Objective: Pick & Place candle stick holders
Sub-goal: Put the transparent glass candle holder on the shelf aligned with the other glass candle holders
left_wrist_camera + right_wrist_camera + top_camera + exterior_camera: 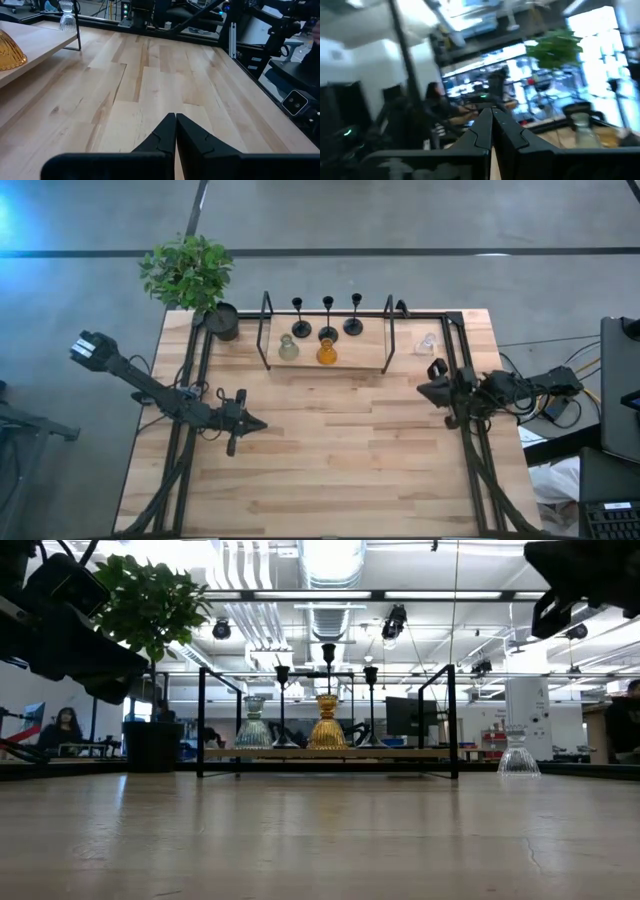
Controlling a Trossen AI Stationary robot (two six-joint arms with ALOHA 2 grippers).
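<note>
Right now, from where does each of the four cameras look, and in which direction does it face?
High view: above the table, facing straight down; both arms show, the left hand and the right hand shut.
Low view: at table-top height, facing level toward the rack; only dark arm parts above.
Left wrist view: behind the shut left hand, facing across the wood.
Right wrist view: behind the shut right hand, tilted up toward the room.
Shared: the clear glass holder appears in the high, low and left wrist views.

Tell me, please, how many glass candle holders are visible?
3: grey-green holder and amber holder side by side on the rack; clear holder on the table right of it.
</note>
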